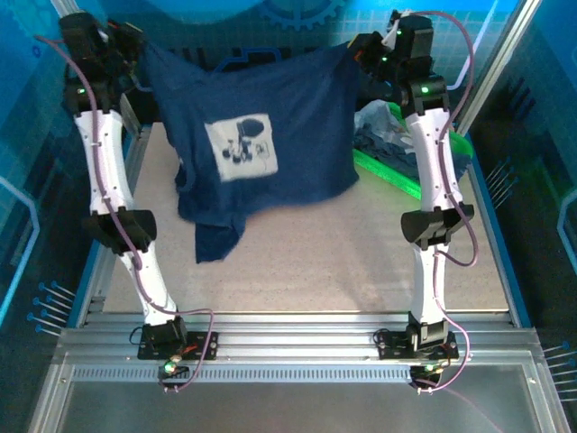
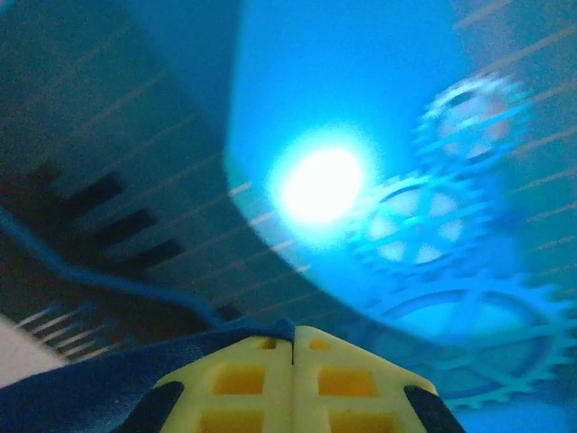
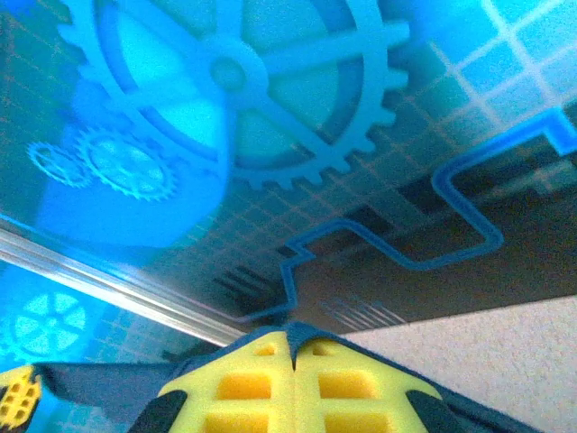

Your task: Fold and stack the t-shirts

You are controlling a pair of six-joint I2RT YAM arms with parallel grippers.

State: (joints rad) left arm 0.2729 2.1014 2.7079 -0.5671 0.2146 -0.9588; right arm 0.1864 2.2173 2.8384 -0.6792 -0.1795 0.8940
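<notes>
Upper left of the top view: the left pincer [image 1: 141,56] is closed on one upper corner of the navy t-shirt [image 1: 297,104]; in the left wrist view its yellow pads [image 2: 270,361] meet with no gap, with navy cloth bunched beside them at lower left. Centre: the garment hangs spread between the two arms above the desk [image 1: 315,271]; a whitish print [image 1: 241,146] faces the camera left of centre; the lower edge droops at lower left, and contact with the desk cannot be determined. Upper right: the right pincer [image 1: 357,47] is closed on the opposite upper corner; in the right wrist view its pads are pressed together, with navy cloth on both sides. Right edge: a green basket [image 1: 397,179] holds paler t-shirts [image 1: 380,126], partly behind the right arm.
</notes>
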